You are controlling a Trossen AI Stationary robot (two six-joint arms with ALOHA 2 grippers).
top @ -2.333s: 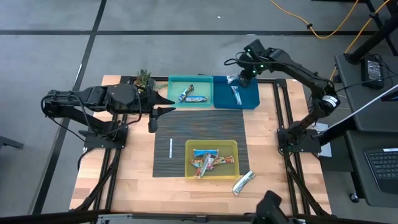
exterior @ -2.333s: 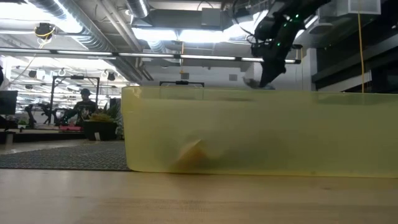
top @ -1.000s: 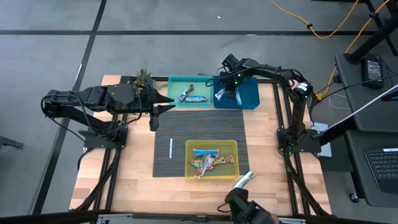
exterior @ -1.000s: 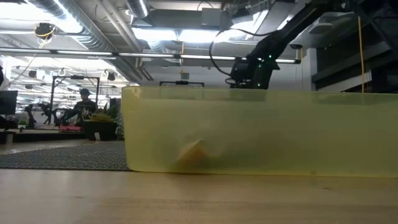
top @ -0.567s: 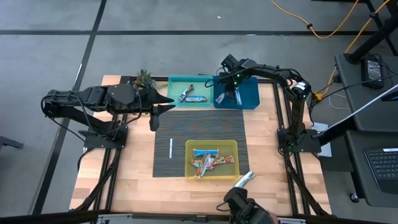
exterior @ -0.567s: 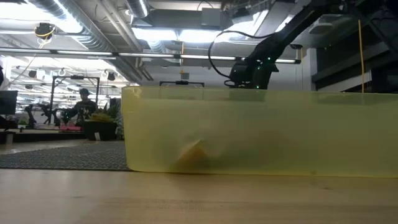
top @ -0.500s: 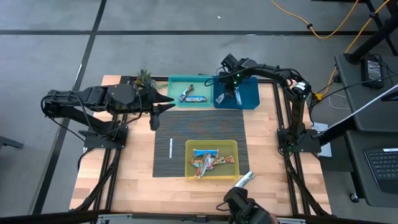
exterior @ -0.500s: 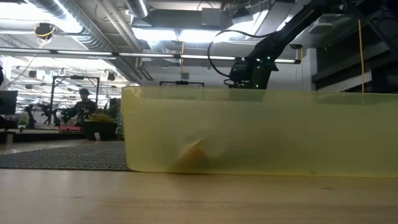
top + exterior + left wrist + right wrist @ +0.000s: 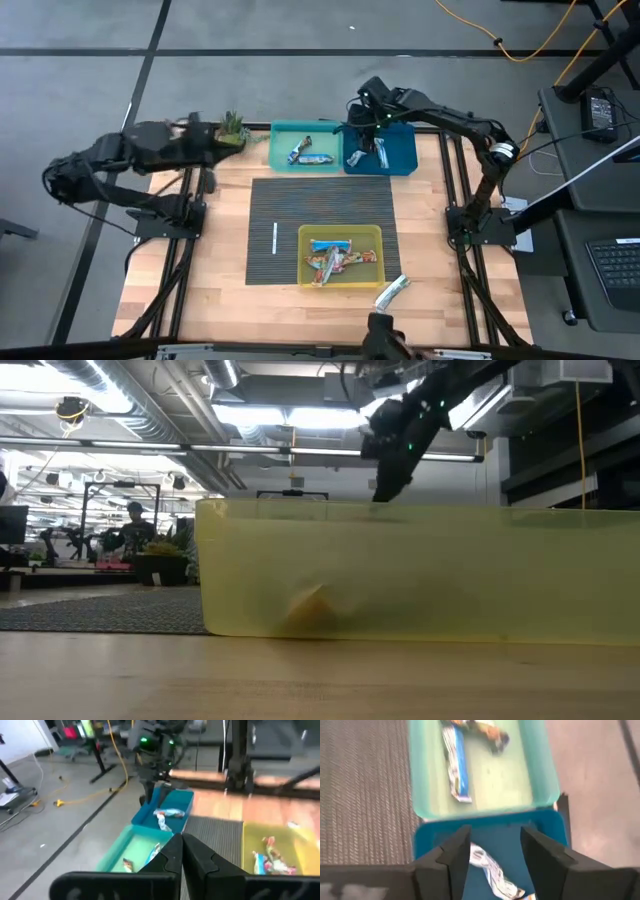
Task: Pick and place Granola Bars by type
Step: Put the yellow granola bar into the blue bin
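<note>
Tabletop: shiny Granola Bars (image 9: 333, 257) (crinkled wrappers)

this was an open-plan robotics lab: exposed ceiling ducts (image 9: 120, 400) and strip lights (image 9: 290, 415) ran overhead, a person (image 9: 133, 525) worked at distant benches, and yellow cables (image 9: 520, 45) snaked across grey floor at two o'clock.

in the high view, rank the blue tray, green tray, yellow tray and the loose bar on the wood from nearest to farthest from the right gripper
1. Blue tray: the right gripper hangs over its far left corner.
2. Green tray: just left of the blue one.
3. Yellow tray: mid-table, on the striped mat.
4. Loose bar: on bare wood past the yellow tray's right corner, near edge.
</note>
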